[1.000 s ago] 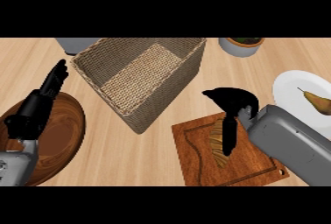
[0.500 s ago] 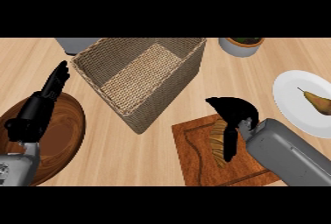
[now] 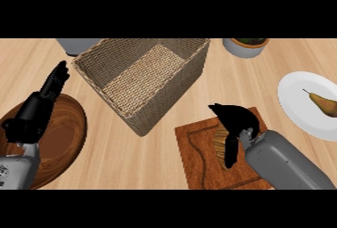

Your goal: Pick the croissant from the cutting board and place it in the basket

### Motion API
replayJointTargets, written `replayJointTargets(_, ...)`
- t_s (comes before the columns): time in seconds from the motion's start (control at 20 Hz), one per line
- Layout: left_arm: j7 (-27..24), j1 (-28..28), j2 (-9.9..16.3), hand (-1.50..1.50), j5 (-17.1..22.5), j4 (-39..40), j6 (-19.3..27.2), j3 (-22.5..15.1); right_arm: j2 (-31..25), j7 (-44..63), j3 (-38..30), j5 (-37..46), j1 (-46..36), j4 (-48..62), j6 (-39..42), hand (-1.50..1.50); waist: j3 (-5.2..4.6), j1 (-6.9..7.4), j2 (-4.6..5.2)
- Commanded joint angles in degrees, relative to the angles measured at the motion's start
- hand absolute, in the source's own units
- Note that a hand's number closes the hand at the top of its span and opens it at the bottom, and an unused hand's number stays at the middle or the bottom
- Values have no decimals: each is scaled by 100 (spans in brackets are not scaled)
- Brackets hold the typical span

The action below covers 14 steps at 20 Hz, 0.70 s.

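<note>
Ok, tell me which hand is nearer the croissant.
Right. The right hand sits directly over the croissant on the cutting board, hiding part of it. The left hand rests open at the left of the view, beside the basket.

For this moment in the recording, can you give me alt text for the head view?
The right hand reaches down over a croissant on a wooden cutting board, its fingers partly hiding it. A wicker basket stands behind; a plate holds a pear. The left hand rests open at left.
</note>
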Motion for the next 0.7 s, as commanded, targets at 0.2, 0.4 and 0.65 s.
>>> replayJointTargets(0.2, -50, -186, -133, 0, -180, 233, -202, 335, 378, -283, -462, 767, 510, -62, 311, -150, -1, -8, 2)
replayJointTargets(0.4, -68, 59, -68, 0, -173, -13, -474, 388, 448, -491, -614, 1017, 638, 172, 484, -150, -1, 6, 2)
replayJointTargets(0.65, 63, -188, -214, 0, -191, 60, -458, 484, 433, -708, -635, 1453, 1163, 23, 273, -150, -1, -24, -1)
